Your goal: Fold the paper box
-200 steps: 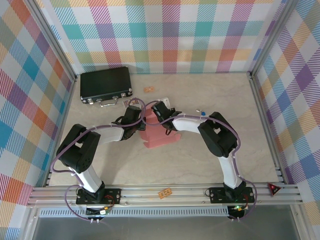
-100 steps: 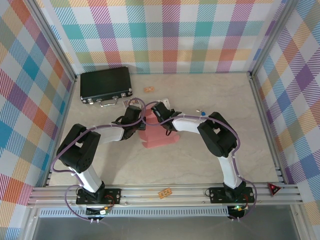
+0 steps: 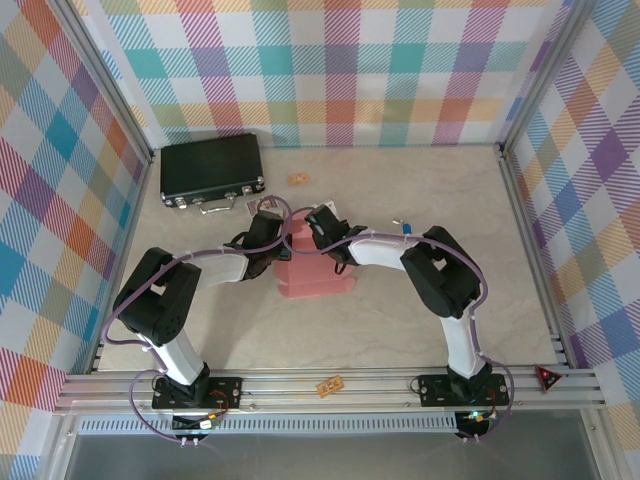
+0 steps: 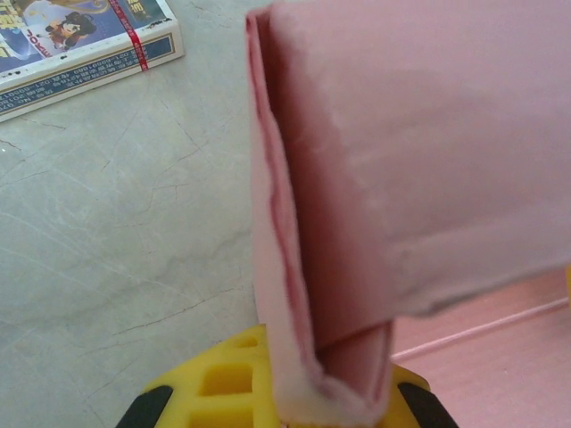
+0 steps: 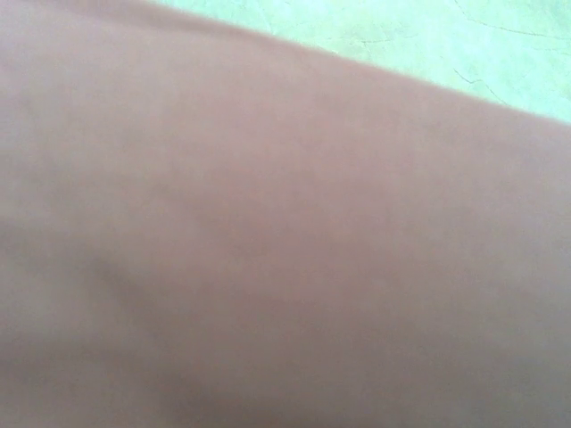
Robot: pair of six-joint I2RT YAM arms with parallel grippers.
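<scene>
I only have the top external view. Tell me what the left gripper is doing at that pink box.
Observer: On the left wrist view, the left gripper is shut on a doubled-over flap of the paper box, pinched between its yellow fingers.
Operator: Report what else that view has.
Observer: A flat printed pack with a cartoon picture and a red band lies on the table, apart from the box.
Operator: Now give me the right wrist view.
Observer: Blurred pink card sits very close to the lens, with a strip of bare table along the top right.
</scene>
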